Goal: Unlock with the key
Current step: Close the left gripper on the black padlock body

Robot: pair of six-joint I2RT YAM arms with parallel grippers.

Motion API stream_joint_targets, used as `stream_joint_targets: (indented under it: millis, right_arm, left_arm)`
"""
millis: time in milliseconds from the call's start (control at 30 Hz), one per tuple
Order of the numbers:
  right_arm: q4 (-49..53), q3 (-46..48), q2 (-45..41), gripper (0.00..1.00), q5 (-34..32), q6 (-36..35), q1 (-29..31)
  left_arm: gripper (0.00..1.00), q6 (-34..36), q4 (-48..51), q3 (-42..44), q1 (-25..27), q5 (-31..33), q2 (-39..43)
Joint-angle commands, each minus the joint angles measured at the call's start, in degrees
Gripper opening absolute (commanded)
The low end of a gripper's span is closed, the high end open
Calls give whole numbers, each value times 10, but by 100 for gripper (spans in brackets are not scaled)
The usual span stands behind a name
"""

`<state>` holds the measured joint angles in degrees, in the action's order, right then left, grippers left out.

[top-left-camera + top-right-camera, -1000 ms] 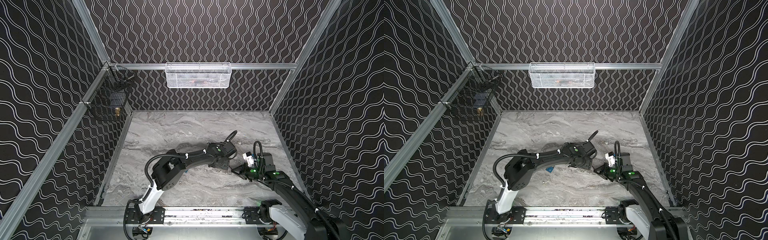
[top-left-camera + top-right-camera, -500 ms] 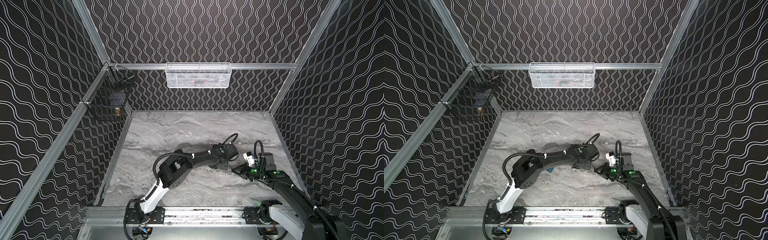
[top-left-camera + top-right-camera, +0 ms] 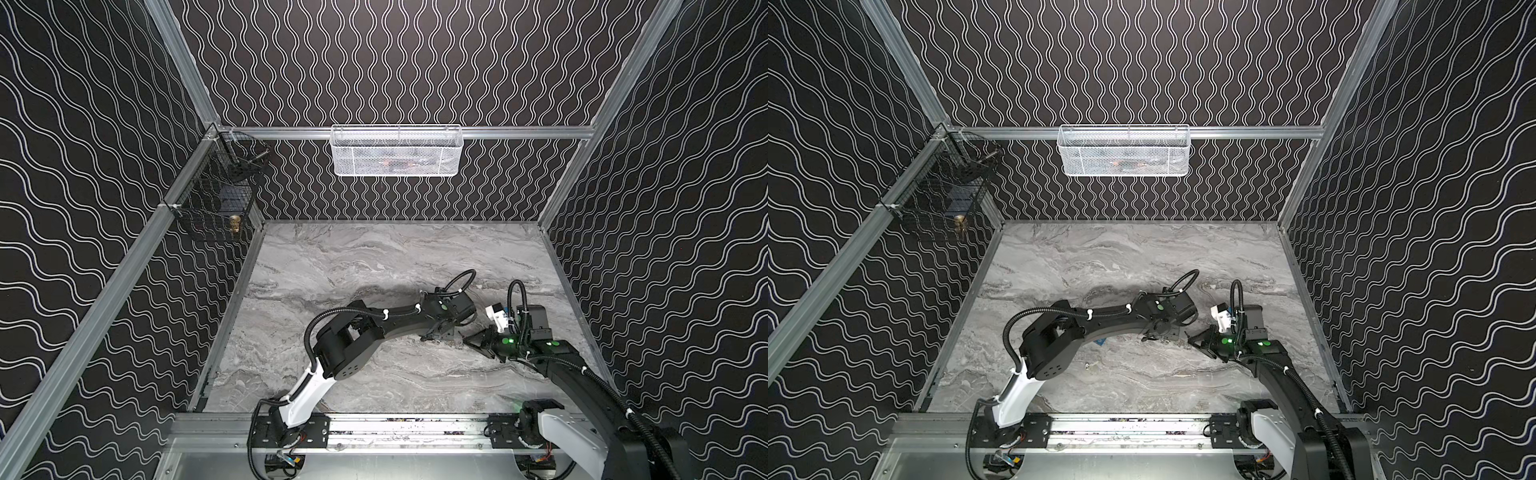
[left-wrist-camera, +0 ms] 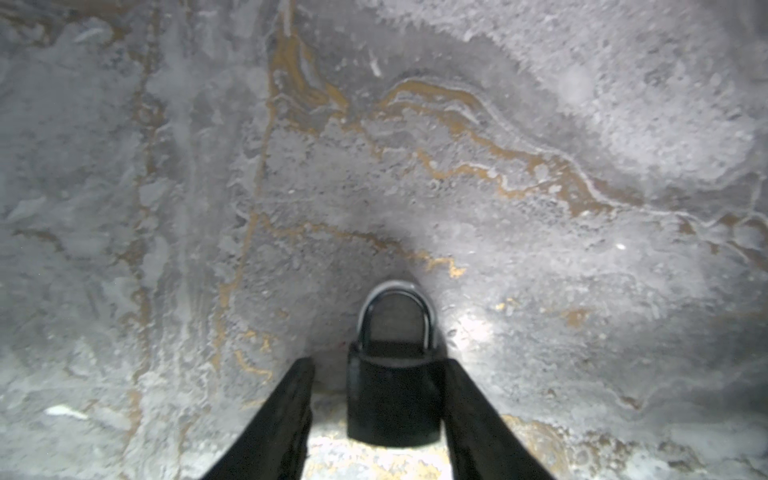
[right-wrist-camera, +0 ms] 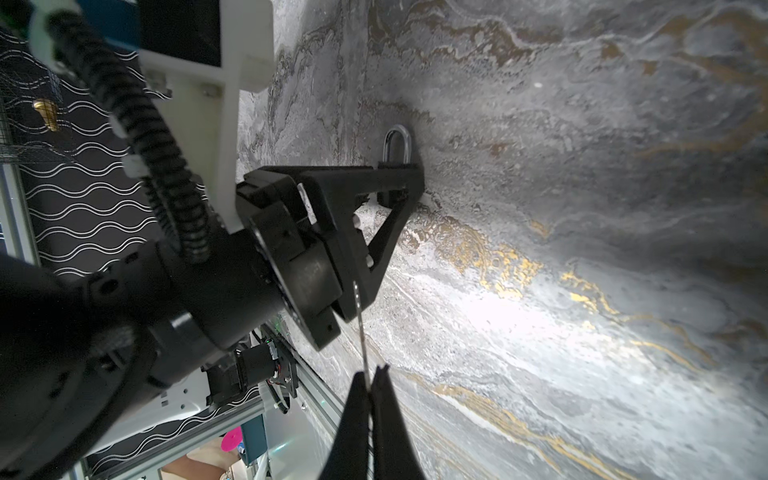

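The black padlock with a silver shackle lies flat on the grey marbled surface, right of centre. In both top views it is hidden beneath the left end effector. That end effector straddles the lock body, part open: one finger appears to touch it, the other stands just clear. The right end effector, just to the right, is closed on a thin silver key, seen edge-on. The key's bow is hidden and its teeth are indistinct.

left claw low, jaws parted; right claw pinched closed beside it.
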<state>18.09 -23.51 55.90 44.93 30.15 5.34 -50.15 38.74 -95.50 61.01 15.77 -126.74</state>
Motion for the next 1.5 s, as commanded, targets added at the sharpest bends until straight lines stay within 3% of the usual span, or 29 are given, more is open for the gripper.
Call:
stream_joint_targets:
  millis: [0, 333, 933, 1467]
  right_arm:
    - [3, -11, 2, 0, 13, -15, 0]
    - [6, -15, 2, 0, 23, -22, 1]
    - [10, -18, 8, 0, 26, -30, 1]
    - [16, -23, 9, 0, 29, -37, 10]
  left_arm:
    - [49, -11, 40, 10, 0, -32, 0]
    - [40, -19, 40, 53, -9, -27, 30]
    - [40, -26, 52, 24, -12, -64, 0]
    - [24, -42, 26, 43, -22, -37, 46]
